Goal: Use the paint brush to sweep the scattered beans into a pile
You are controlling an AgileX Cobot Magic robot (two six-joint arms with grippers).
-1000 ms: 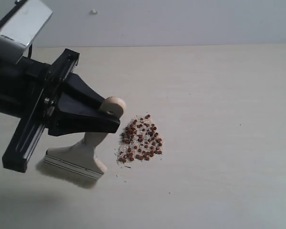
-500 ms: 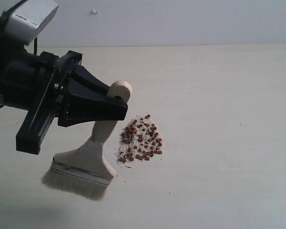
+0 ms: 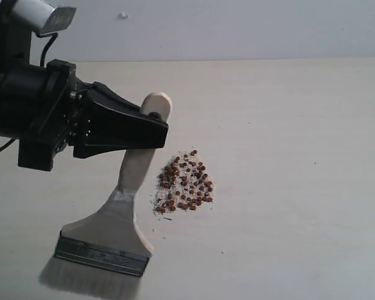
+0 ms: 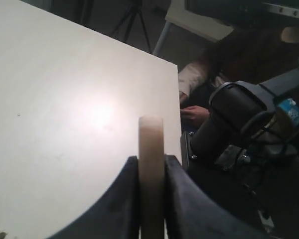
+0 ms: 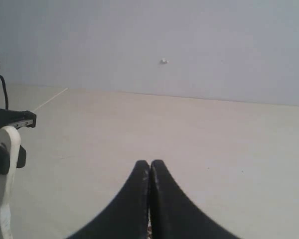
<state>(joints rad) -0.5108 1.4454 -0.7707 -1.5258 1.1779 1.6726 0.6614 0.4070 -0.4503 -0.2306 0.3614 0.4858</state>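
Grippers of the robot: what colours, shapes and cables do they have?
The left gripper is matte black: broad wedge-shaped fingers on a blocky body, a light grey camera box above, a thin black cable. The right gripper shows the same black tapering fingers.

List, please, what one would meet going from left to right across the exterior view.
Paint brush, clamped by its handle in the left gripper → pile of beans → bare table.
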